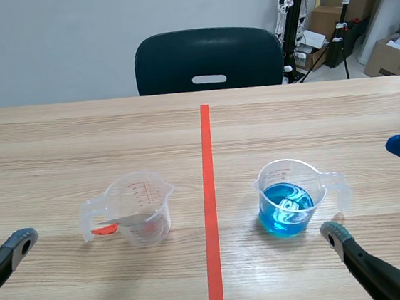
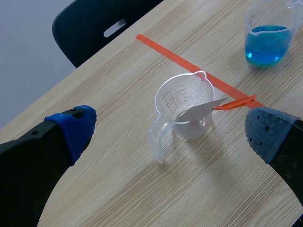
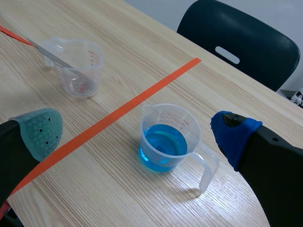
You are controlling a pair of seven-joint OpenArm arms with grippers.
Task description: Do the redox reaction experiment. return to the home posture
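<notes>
A clear measuring cup (image 1: 140, 208) stands left of the tape line, with a metal tool with an orange handle (image 1: 115, 224) leaning in it. Right of the line stands a second clear cup holding blue liquid (image 1: 287, 199). My left gripper (image 2: 170, 133) is open, low at the near left, and the empty cup (image 2: 182, 106) sits ahead of it and between its fingers. My right gripper (image 1: 371, 191) is open at the near right, beside the blue cup's handle. In the right wrist view the blue cup (image 3: 168, 139) stands ahead, between the spread fingers (image 3: 40, 130).
A dark chair (image 1: 208, 59) stands behind the table's far edge. Cardboard boxes (image 1: 391, 58) and stands fill the back right corner of the room. The wooden table (image 1: 77, 141) shows bare wood around both cups.
</notes>
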